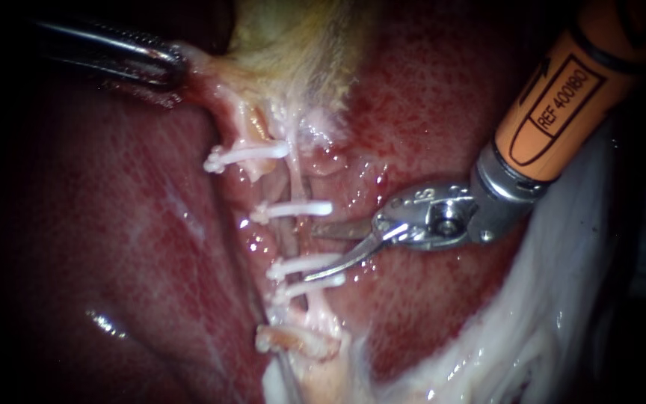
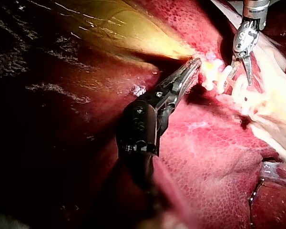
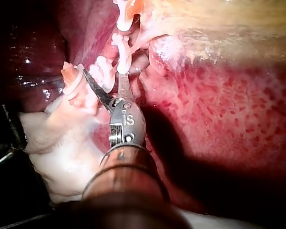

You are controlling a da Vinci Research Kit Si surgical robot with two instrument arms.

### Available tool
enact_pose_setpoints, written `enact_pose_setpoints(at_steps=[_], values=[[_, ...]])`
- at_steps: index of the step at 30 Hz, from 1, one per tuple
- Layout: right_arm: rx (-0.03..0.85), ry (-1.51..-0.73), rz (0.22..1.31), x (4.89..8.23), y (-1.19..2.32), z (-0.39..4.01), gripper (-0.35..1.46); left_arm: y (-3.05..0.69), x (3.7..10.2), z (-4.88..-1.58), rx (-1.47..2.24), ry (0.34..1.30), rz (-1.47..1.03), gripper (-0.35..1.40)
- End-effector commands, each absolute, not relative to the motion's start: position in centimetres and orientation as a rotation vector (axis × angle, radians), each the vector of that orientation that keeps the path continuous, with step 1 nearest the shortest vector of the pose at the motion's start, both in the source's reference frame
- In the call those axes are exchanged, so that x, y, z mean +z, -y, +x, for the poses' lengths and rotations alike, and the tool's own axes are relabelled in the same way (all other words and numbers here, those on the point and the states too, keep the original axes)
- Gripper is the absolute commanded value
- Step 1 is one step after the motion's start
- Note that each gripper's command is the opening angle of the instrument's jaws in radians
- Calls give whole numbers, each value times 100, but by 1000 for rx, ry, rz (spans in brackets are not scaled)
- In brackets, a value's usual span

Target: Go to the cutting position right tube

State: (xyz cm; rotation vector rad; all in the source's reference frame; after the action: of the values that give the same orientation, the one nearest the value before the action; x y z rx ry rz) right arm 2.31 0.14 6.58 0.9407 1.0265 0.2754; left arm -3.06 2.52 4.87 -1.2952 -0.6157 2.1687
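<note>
The tool of the right instrument (image 1: 314, 253) is held fairly wide, its two blades spread just beside the clipped tube (image 1: 294, 183), level with the middle white clips (image 1: 293, 211). The gallbladder (image 1: 293, 45) is gripped at its pale edge by the closed tool of the left instrument (image 1: 176, 66).

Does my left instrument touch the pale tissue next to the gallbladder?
Touching. The endoscope view shows the left instrument closed on the pale tissue beside the gallbladder, drawing it into a taut peak.
</note>
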Motion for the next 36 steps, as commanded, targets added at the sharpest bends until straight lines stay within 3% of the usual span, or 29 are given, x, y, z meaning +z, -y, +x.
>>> enact_pose_setpoints(at_steps=[1,23,36], values=[[272,-1035,946,658,-14,234,138,-252,487,-306,2169,616,-1295,-35],[287,-1134,1030,663,-8,289,136,-252,488,-307,2169,615,-1295,-35],[285,-1162,1056,630,-3,292,136,-252,489,-306,2169,615,-1295,-35]])
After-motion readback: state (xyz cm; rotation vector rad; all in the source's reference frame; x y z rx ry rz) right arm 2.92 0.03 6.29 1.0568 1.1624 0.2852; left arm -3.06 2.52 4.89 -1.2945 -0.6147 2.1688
